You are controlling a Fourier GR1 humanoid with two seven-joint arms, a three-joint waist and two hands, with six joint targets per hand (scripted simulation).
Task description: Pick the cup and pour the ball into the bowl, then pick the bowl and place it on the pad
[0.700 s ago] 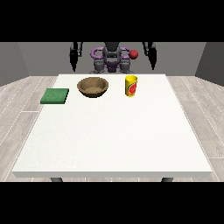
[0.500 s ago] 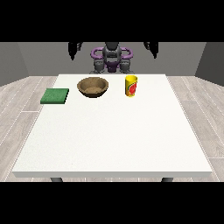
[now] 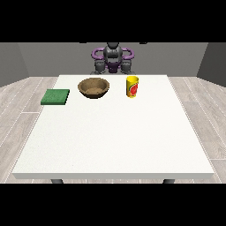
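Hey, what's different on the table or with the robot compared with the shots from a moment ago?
The robot's arms rose out of the view's top. A small red ball seen beside its upper body 0.7 s ago no longer shows. Nothing was taken hold of. The cup, the bowl and the green pad stayed where they were.

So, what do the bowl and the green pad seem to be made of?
The bowl looks like wood: brown, matte, with mottled grain-like patches inside. The pad looks like a soft mat, perhaps foam or cloth: flat, plain green, no shine. Neither is certain.
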